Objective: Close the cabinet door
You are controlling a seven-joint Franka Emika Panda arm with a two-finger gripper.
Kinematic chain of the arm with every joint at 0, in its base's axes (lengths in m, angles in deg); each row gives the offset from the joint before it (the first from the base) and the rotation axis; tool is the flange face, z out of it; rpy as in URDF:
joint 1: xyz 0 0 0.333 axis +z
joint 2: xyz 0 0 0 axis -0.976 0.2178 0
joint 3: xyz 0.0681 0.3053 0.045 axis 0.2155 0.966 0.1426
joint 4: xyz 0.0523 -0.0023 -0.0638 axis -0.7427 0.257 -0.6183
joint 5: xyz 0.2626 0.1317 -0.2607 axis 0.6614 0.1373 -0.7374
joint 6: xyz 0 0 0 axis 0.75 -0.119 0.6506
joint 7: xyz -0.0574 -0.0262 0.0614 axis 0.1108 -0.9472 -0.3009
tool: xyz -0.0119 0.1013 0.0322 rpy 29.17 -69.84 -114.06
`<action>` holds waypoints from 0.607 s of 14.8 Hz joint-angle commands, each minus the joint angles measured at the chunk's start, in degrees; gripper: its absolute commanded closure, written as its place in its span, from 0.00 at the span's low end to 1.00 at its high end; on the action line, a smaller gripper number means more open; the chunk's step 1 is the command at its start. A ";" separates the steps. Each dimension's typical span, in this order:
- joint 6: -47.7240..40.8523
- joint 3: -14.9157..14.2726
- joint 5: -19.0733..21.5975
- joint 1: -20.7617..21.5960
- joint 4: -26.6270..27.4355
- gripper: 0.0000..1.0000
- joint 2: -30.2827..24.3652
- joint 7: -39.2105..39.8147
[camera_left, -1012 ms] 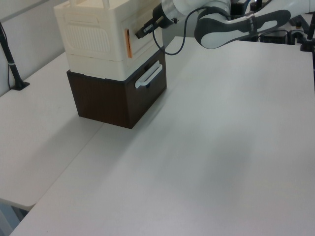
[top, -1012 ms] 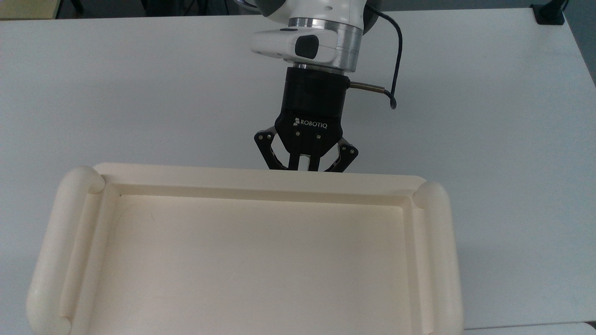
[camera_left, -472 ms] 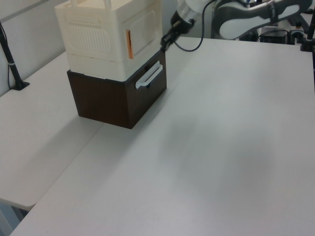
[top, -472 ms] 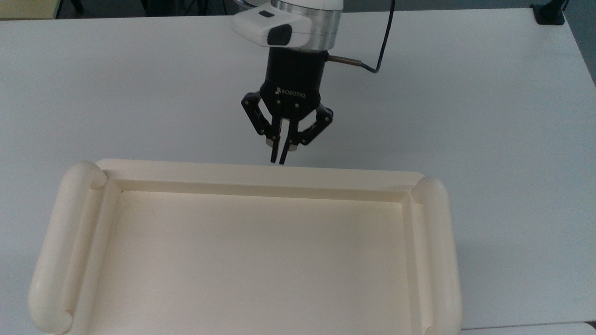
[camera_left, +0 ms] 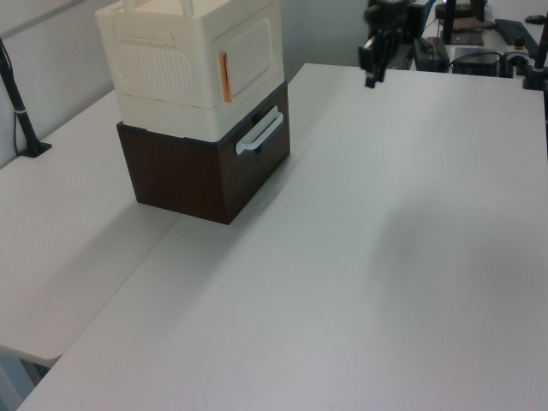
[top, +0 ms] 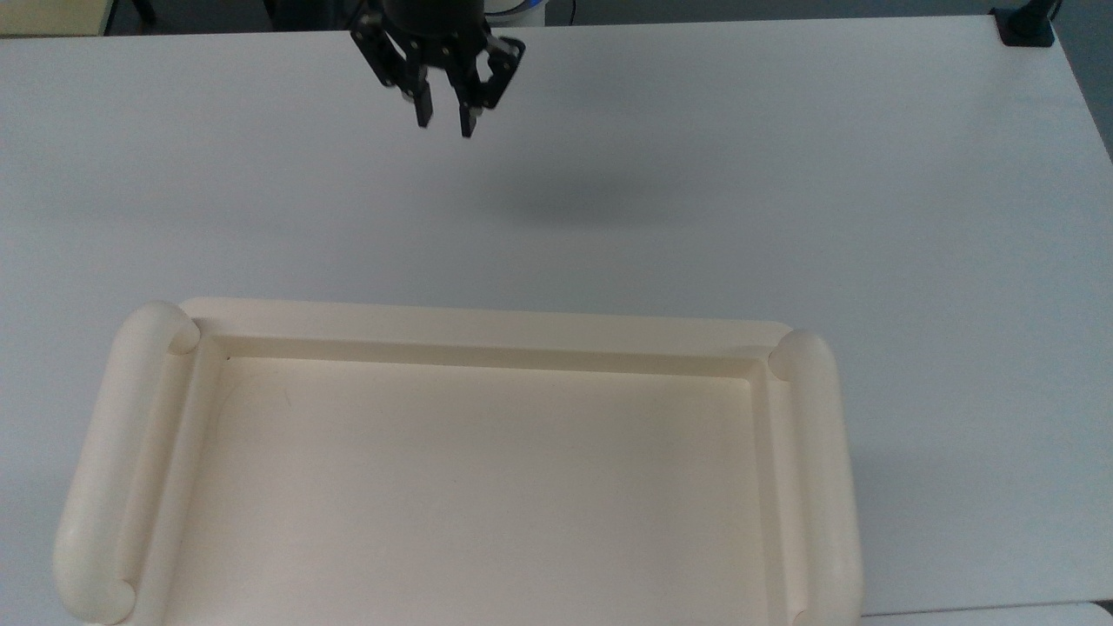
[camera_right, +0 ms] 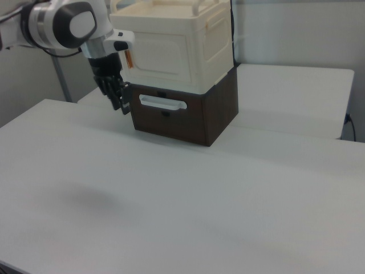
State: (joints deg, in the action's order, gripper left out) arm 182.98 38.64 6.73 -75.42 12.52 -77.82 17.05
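White tabletop [top: 783, 174] spans the whole work area in all three views. On it stands the cabinet [camera_left: 171, 77], a cream box with a recessed tray-like top [top: 487, 487], set on a dark brown drawer unit [camera_left: 210, 171] that carries a white bar handle [camera_left: 257, 133]. In the left view this stack sits at the upper left of the frame; in the right view it sits at upper centre; in the top view its tray-like top occupies the lower half of the frame. The cabinet door [camera_right: 159, 54] lies flush against the cream body's front face, with an orange-copper fitting [camera_left: 224, 76] along one vertical edge. The gripper [top: 444, 122] hangs at the top edge of the top view, left of centre, well apart from the cabinet and above bare tabletop, with a soft shadow on the surface below and to the top view's right. In the left view the gripper [camera_left: 372, 75] sits at upper centre-right, clear of the door face. In the right view the gripper [camera_right: 121, 104] appears at upper left, just beside the stack's left edge. Its two fingers [top: 423, 111] stand slightly parted, with a narrow gap between them, and hold nothing.
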 commanded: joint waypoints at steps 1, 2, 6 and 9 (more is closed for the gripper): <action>-6.49 0.38 1.50 -1.56 6.67 0.00 -8.62 2.46; -7.81 -0.32 1.50 -1.57 6.15 0.00 -8.81 3.94; -10.28 -1.91 1.50 -0.86 5.45 0.00 -8.55 5.28; -10.73 -1.91 1.59 -1.30 3.17 0.00 -6.54 5.72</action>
